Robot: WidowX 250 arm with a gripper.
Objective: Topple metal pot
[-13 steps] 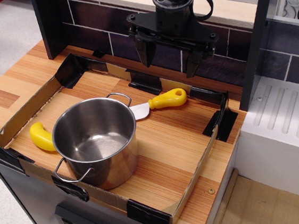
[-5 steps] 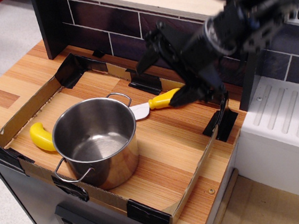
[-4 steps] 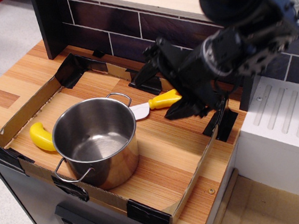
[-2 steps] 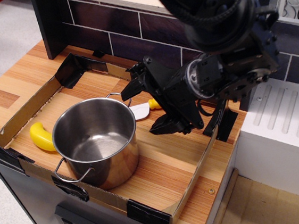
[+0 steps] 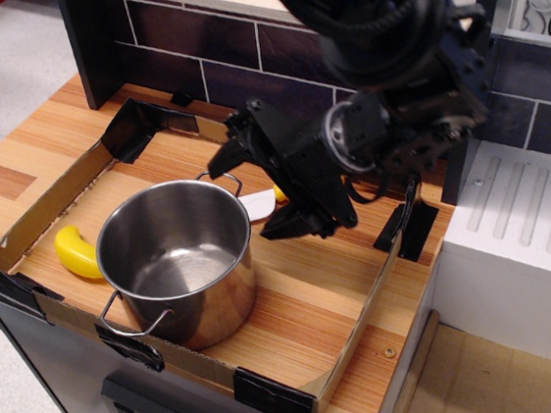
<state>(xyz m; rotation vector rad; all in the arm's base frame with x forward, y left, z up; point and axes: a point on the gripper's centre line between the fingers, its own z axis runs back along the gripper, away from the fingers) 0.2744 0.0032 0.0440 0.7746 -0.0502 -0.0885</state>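
**A:** Nearest us, we find the metal pot upright in the cardboard tray on the bench, mouth up, not toppled. The banana lies just beside its left wall.

**B:** So the whole task remains, in our judgement. And the claw?

**A:** Spread wide, holding nothing, close by the pot's far rim handle (we cannot tell whether it touches).

**B:** Hidden items?

**A:** Behind it, the arm covers most of a white-bladed utensil; its handle barely shows.
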